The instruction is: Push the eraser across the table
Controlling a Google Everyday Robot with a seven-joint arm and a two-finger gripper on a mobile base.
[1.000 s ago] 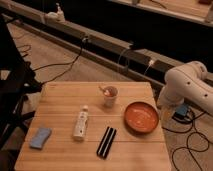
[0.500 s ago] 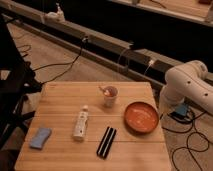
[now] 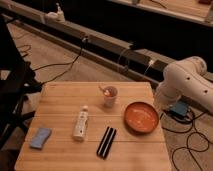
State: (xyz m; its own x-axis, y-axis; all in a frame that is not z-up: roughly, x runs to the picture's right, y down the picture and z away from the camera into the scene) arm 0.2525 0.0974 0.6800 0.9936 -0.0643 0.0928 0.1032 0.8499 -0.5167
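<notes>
The black eraser (image 3: 106,142) lies flat on the light wooden table (image 3: 60,100), near the front edge and slightly right of the middle, its long side pointing away from me with a slight tilt. A white bottle (image 3: 80,123) lies just left of it. My white arm (image 3: 186,82) hangs beside the table's right edge, level with the orange plate. The gripper itself does not show; the arm's lower end is in view above the table's right edge.
An orange plate (image 3: 141,116) sits at the right of the table. A cup with something in it (image 3: 109,95) stands behind the middle. A light-blue pad (image 3: 40,138) lies at the front left. Cables run over the floor around the table, with a blue box (image 3: 178,110) at the right.
</notes>
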